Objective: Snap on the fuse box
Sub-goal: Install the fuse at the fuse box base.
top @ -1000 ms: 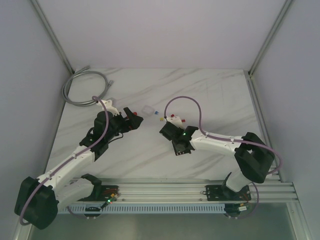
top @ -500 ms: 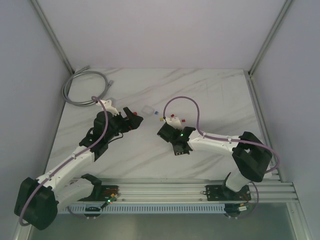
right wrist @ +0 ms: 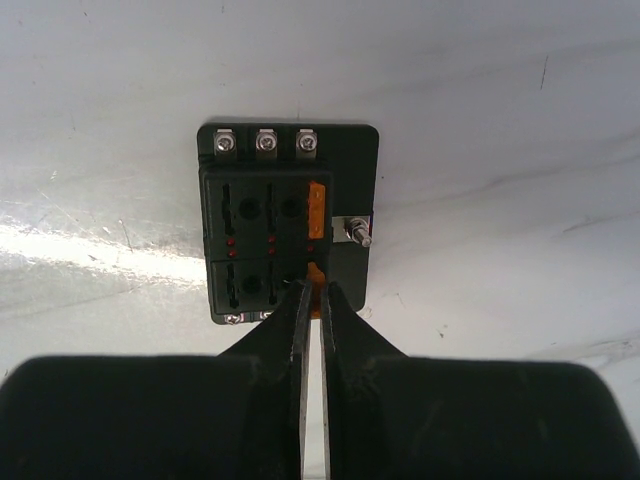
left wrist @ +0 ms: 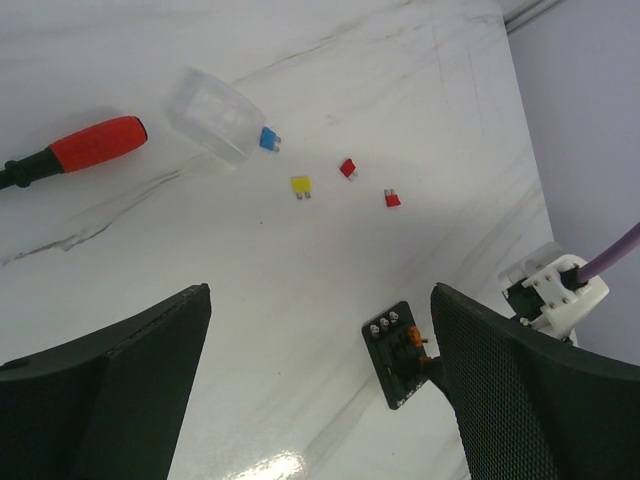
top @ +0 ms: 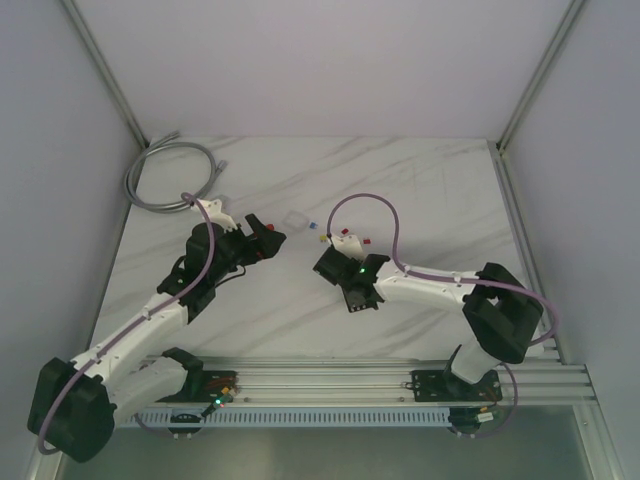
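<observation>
The fuse box (right wrist: pixel 288 220) is a flat black square block lying on the white table, with three screws along its far edge and an orange fuse (right wrist: pixel 317 196) in its right column. My right gripper (right wrist: pixel 312 288) hangs over the box's near edge. Its fingers are all but shut, with a thin slit between them, and their tips sit at a second orange fuse in the lower right slot. The left wrist view shows the box (left wrist: pixel 398 352) with the right gripper's finger on it. My left gripper (left wrist: pixel 320 300) stands wide open above bare table, holding nothing.
A small clear square cover (left wrist: pixel 212 118) and a red-handled tool (left wrist: pixel 90 145) lie beyond the left gripper. Loose blue (left wrist: pixel 268 139), yellow (left wrist: pixel 300 186) and two red fuses (left wrist: pixel 347 168) lie beside them. A grey cable coil (top: pixel 165 170) sits at the back left.
The right arm has crept slightly left over the fuse box, and its fingers have parted a hair. The left arm has not moved.
</observation>
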